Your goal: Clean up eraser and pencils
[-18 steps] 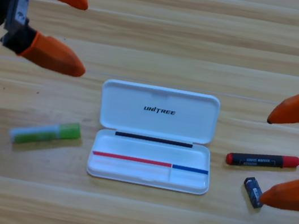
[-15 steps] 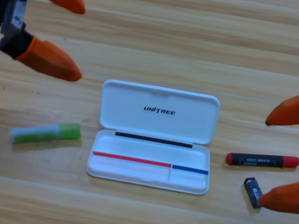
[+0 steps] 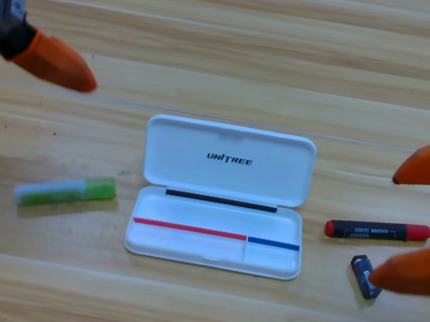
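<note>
The left gripper point(image 3: 68, 25), jaws spread and empty, is drawn back toward the upper left corner while the right gripper point(image 3: 411, 223), likewise spread, is shifted slightly, its lower jaw overlapping the eraser point(image 3: 362, 274) below the black pencil point(image 3: 377, 231); the green-ended pencil point(image 3: 66, 191) and white case point(image 3: 222, 195) are left untouched, so nothing is judged stowed.

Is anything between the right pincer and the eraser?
Nothing visible. The right pincer, open, straddles the black pencil; its lower tip overlaps the eraser. The white case lies open to their left.
</note>
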Robot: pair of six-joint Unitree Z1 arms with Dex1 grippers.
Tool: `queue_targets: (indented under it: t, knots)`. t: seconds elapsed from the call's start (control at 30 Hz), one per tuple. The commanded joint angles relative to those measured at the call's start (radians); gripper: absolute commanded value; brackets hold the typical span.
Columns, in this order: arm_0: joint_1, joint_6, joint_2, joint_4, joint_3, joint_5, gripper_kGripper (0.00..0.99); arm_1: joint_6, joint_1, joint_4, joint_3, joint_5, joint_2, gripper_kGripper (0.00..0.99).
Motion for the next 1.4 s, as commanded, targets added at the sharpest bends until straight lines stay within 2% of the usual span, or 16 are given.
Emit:
queue_targets:
  t: [0.03, 0.13, 0.27, 0.33, 0.6, 0.8, 1.1, 1.2, 1.4]
  knots:
    - [-0.015, 0.029, 0.116, 0.096, -0.098, 0.147, 0.98, 0.09, -0.128, 0.019, 0.033, -0.029, 0.116, 0.986]
    - [0.009, 0.038, 0.186, 0.147, -0.141, 0.231, 0.98, 0.176, -0.151, 0.019, 0.039, -0.104, 0.184, 0.986]
    - [0.091, 0.069, 0.318, 0.205, -0.173, 0.234, 0.979, 0.314, -0.171, 0.019, 0.033, -0.285, 0.322, 0.985]
    - [0.112, 0.075, 0.378, 0.216, -0.176, 0.233, 0.976, 0.33, -0.174, 0.019, 0.038, -0.328, 0.369, 0.985]
    - [0.14, 0.086, 0.513, 0.216, -0.15, 0.19, 0.956, 0.367, -0.178, 0.015, 0.064, -0.321, 0.481, 0.986]
    - [0.143, 0.084, 0.552, 0.214, -0.139, 0.15, 0.954, 0.402, -0.178, 0.001, 0.036, -0.244, 0.541, 0.985]
    - [0.147, 0.086, 0.565, 0.155, -0.064, 0.134, 0.956, 0.402, -0.181, -0.018, -0.005, -0.267, 0.647, 0.945]
    - [0.153, 0.089, 0.573, 0.124, -0.035, 0.131, 0.954, 0.405, -0.181, -0.028, -0.01, -0.276, 0.661, 0.919]
    - [0.161, 0.097, 0.582, 0.07, 0.006, 0.131, 0.948, 0.405, -0.184, -0.028, -0.016, -0.275, 0.681, 0.804]
